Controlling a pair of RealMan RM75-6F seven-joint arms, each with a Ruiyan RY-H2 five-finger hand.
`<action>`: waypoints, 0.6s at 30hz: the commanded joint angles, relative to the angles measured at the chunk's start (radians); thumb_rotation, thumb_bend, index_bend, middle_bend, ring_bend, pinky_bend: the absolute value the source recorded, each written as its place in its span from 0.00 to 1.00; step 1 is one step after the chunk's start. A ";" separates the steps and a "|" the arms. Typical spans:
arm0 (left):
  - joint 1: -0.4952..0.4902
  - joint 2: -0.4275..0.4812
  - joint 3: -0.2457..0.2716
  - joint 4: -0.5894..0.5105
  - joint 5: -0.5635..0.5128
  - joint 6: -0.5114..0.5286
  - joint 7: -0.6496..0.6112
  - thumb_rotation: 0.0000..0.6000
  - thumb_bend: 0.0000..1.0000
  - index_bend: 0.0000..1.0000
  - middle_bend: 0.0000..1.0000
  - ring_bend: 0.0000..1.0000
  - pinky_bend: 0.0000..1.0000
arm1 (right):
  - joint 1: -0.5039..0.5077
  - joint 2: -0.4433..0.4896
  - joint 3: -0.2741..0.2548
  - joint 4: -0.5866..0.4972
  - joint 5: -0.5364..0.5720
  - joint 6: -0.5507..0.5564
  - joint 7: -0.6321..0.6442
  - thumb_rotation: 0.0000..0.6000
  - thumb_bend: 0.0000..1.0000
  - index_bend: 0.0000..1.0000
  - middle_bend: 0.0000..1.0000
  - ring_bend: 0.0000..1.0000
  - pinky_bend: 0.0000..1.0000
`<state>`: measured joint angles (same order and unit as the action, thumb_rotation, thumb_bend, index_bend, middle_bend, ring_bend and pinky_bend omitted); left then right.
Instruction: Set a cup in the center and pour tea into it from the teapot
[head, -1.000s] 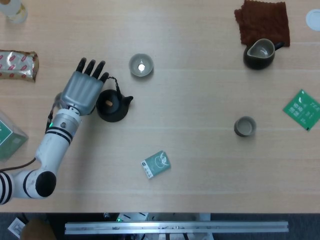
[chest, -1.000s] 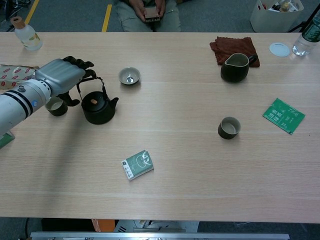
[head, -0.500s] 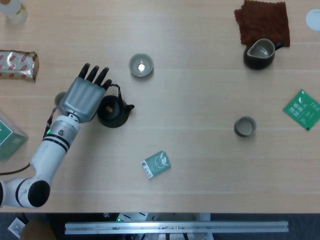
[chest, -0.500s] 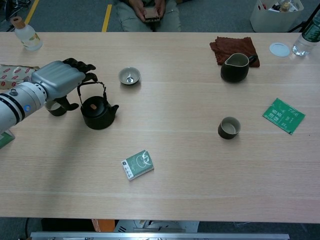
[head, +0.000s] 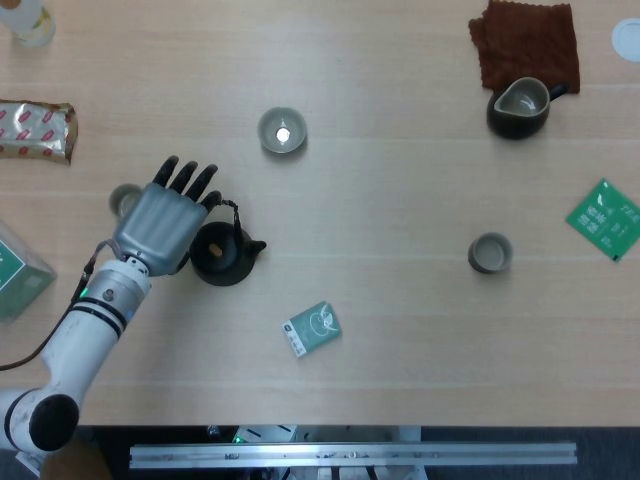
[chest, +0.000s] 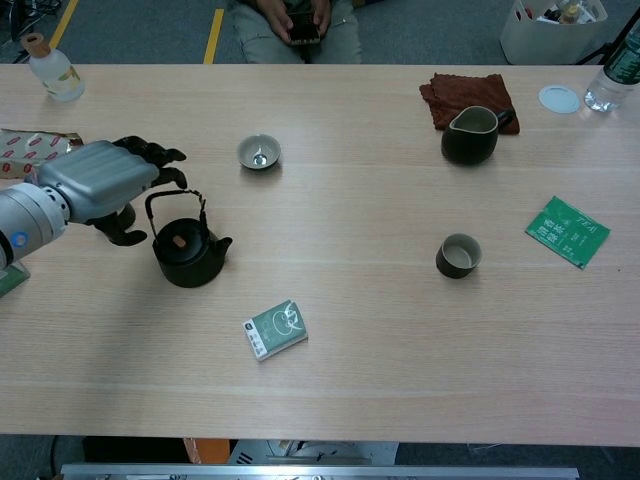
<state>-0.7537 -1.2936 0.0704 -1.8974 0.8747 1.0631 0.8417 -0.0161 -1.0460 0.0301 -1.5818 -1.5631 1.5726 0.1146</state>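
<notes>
Because the pour needed the teapot (head: 221, 252) carried by its wire bail handle, the left robot hand (head: 163, 218) had its fingers (chest: 160, 158) curled through that loop from above, so the pot hung or rested just beside the palm with its spout turned away from it. No cup stood in the center: one small cup (head: 489, 252) waited well off toward the spout side, another (head: 282, 130) near beyond the fingertips. The pale wooden table (head: 400, 170) also carried a dark pitcher (head: 520, 106) on a brown cloth (head: 527, 42) at its far corner, and someone sat past the table's far edge.

bare table (head: 400, 200) mid-span; green packet (head: 312, 329) lies near teapot (head: 222, 253).
</notes>
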 joint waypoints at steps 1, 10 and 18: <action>0.008 0.005 0.008 -0.009 0.026 0.017 -0.004 1.00 0.28 0.18 0.00 0.00 0.01 | 0.000 0.000 0.000 0.001 0.000 0.000 0.000 1.00 0.22 0.31 0.31 0.17 0.30; -0.002 -0.009 -0.020 0.032 -0.007 -0.006 -0.037 1.00 0.28 0.18 0.00 0.00 0.00 | -0.001 -0.001 0.000 0.006 0.003 -0.001 0.007 1.00 0.22 0.31 0.31 0.17 0.30; -0.028 -0.006 -0.109 0.073 -0.134 -0.074 -0.160 0.95 0.28 0.17 0.26 0.20 0.00 | -0.004 -0.003 0.001 0.016 0.008 -0.002 0.018 1.00 0.22 0.31 0.31 0.17 0.30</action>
<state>-0.7727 -1.3051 -0.0146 -1.8331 0.7717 1.0140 0.7157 -0.0196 -1.0490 0.0306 -1.5665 -1.5550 1.5707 0.1327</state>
